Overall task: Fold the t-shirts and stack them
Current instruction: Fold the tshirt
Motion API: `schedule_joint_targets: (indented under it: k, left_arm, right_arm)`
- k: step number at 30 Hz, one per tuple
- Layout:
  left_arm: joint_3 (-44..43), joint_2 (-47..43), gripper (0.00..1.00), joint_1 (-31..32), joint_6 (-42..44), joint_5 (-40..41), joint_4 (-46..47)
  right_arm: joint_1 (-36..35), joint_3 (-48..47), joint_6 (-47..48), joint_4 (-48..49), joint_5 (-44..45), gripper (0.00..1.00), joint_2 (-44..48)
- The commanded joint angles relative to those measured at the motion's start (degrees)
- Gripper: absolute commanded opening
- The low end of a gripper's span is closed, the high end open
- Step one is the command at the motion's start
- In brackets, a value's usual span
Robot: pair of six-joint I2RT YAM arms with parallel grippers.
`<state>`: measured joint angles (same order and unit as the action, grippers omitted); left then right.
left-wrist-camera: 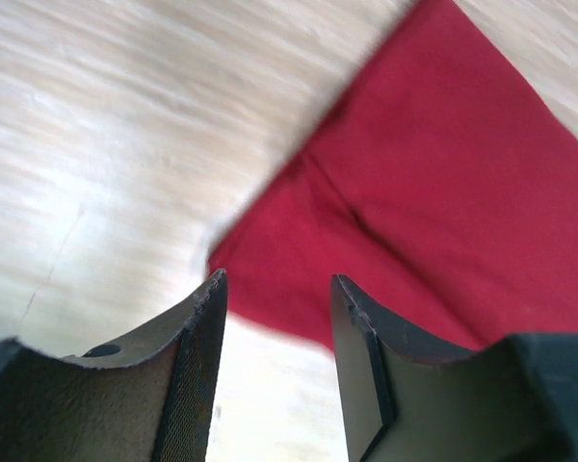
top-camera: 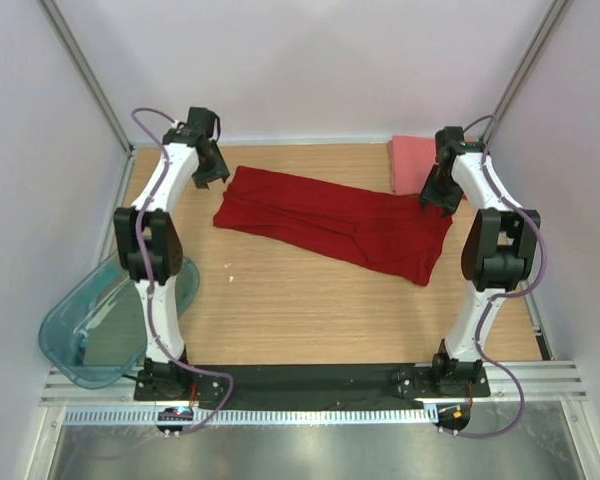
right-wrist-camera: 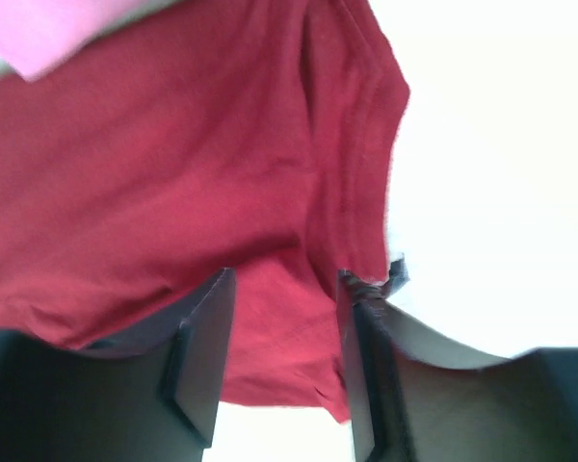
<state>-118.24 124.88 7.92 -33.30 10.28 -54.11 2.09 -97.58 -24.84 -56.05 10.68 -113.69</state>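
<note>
The dark red t-shirt (top-camera: 335, 222) lies folded into a long band, slanting across the wooden table (top-camera: 280, 310) from back left to mid right. The salmon-pink t-shirt (top-camera: 412, 160) rests folded at the back right. My left gripper (top-camera: 213, 172) hangs at the band's left end, open, with a corner of the dark red t-shirt (left-wrist-camera: 443, 202) just beyond its empty jaws. At the right end my right gripper (top-camera: 438, 195) is open above the dark red t-shirt (right-wrist-camera: 173, 183), nothing pinched between the jaws. A corner of the pink t-shirt (right-wrist-camera: 48, 29) shows at the top left of the right wrist view.
A translucent teal plastic bin (top-camera: 105, 320) sits at the table's left edge beside the left arm. White walls close in the back and both sides. A black rail (top-camera: 310, 380) carries both arm bases at the near edge.
</note>
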Motion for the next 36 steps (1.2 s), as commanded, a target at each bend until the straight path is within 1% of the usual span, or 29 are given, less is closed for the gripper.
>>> schedule_joint_targets:
  k: [1, 2, 3, 6, 9, 10, 11, 12, 13, 14, 15, 17, 19, 23, 28, 31, 34, 36]
  left_arm:
    - [7.6, -8.9, 0.47, 1.7, 2.6, -7.8, 5.7]
    - [9.1, -10.0, 0.48, 2.2, 2.6, -9.9, 6.9]
    - [10.7, -10.9, 0.48, 3.1, 3.0, -15.0, 8.0]
    - [13.8, -11.1, 0.49, 5.0, 3.2, -16.9, 8.3]
    - [15.6, -11.0, 0.49, 6.0, 2.8, -19.4, 9.0]
    - [16.0, -11.1, 0.48, 6.3, 2.8, -19.7, 8.9]
    - [16.5, -11.8, 0.47, 6.8, 3.1, -19.6, 9.0]
    - [17.4, -12.5, 0.47, 7.1, 3.2, -19.3, 9.2]
    - [18.5, -14.0, 0.47, 7.3, 3.2, -19.4, 9.5]
    - [20.9, -14.9, 0.46, 7.6, 3.0, -19.6, 10.0]
    - [21.9, -15.5, 0.44, 7.8, 2.5, -20.1, 10.2]
    - [24.2, -16.9, 0.41, 8.0, 2.2, -22.1, 10.1]
    - [25.3, -18.4, 0.41, 8.2, 2.5, -22.8, 9.4]
    - [28.6, -20.1, 0.41, 8.4, 3.2, -21.7, 9.0]
    - [28.3, -20.0, 0.41, 8.4, 2.8, -20.9, 8.3]
    - [25.1, -19.0, 0.41, 8.4, 2.4, -23.5, 7.0]
    - [24.9, -20.0, 0.41, 8.3, 2.4, -22.4, 6.7]
    - [26.0, -20.2, 0.41, 8.4, 2.4, -22.4, 7.6]
  right_arm:
    - [-1.2, -2.1, 4.5, -3.7, 1.9, 0.55, 6.8]
    - [-2.0, -1.9, 5.1, -4.2, 1.8, 0.55, 7.6]
    - [-5.5, -1.8, 5.8, -4.5, 0.3, 0.55, 8.2]
    - [-12.2, 0.4, 5.2, -5.6, -4.4, 0.55, 10.1]
    - [-18.5, 6.9, 4.4, -0.4, -6.2, 0.51, 12.6]
    - [-19.7, 10.2, 4.2, 2.5, -7.6, 0.49, 13.0]
    - [-20.3, 11.7, 3.8, 3.6, -8.8, 0.43, 13.1]
    - [-21.2, 13.2, 3.7, 4.9, -10.0, 0.39, 13.1]
    - [-21.6, 15.6, 3.9, 6.6, -15.7, 0.36, 12.7]
    - [-21.9, 16.2, 3.9, 6.7, -16.3, 0.31, 11.7]
    - [-23.0, 16.6, 4.1, 6.7, -15.7, 0.30, 11.5]
    - [-24.0, 18.1, 5.6, 8.1, -13.5, 0.30, 11.6]
    - [-24.4, 19.1, 6.5, 9.7, -12.0, 0.32, 11.3]
    - [-24.6, 19.9, 6.5, 10.4, -12.4, 0.37, 10.4]
    - [-25.0, 21.6, 5.9, 12.0, -12.5, 0.39, 9.6]
    - [-25.0, 21.9, 7.3, 12.7, -12.0, 0.40, 8.3]
    - [-25.3, 21.6, 8.1, 12.0, -10.9, 0.40, 7.5]
    - [-25.6, 22.2, 8.1, 12.3, -8.0, 0.40, 7.9]
